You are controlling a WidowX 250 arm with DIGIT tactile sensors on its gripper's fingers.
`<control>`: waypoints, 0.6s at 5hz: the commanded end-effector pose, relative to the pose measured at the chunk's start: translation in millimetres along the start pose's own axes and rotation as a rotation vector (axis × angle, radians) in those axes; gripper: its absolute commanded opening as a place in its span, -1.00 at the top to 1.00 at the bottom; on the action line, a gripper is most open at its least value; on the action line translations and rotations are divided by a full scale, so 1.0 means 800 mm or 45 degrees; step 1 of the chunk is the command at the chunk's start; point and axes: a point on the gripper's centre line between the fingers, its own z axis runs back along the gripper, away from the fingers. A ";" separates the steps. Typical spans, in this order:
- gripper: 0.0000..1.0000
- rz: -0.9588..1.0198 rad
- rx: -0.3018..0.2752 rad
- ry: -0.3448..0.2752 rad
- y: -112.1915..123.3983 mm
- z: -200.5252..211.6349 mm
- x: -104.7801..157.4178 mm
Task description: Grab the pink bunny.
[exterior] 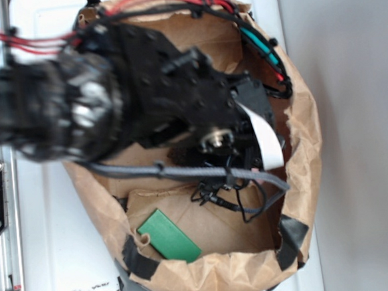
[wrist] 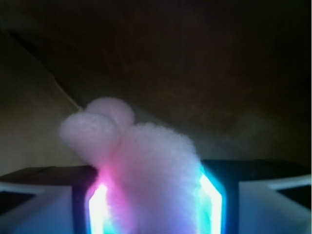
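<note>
1. One step in hand, by the look of it: the grasp itself, with lifting clear judged to come next.
2. Left of the tool (wrist: 153, 200) in the wrist view: only dim brown paper wall (wrist: 34, 122), nothing else close by.
3. Between the two lit pads (wrist: 100, 207): the pink bunny (wrist: 146, 165), its fluffy body filling the gap and touching both pads, a rounded lobe sticking up and slightly leftward above them. Whether that lobe is head, ear or limb: cannot tell.
4. Tool state: nearly closed, clenched on the pink bunny, pile pressed against both glowing faces; firmness of the hold not readable from here.
5. Right of the tool: more shadowed paper, again nothing near.
6. Overhead: black arm (exterior: 144, 102) reaching into a brown paper bag (exterior: 307, 144) on a white worktop (exterior: 349, 75), hiding both the tool and the bunny beneath it. Green flat block (exterior: 168, 236) lying on the bag floor, well apart from the tool, toward the near rim.
7. Next move likely calls for a straight upward lift, keeping the squeeze steady, since soft plush could slip, and minding the crumpled bag walls and the loose cables (exterior: 236, 182) hanging beside the wrist.
</note>
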 end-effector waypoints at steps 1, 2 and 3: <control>1.00 0.290 -0.011 0.061 0.037 0.096 0.027; 1.00 0.375 0.008 0.175 0.050 0.107 0.027; 1.00 0.456 0.016 0.283 0.044 0.137 0.019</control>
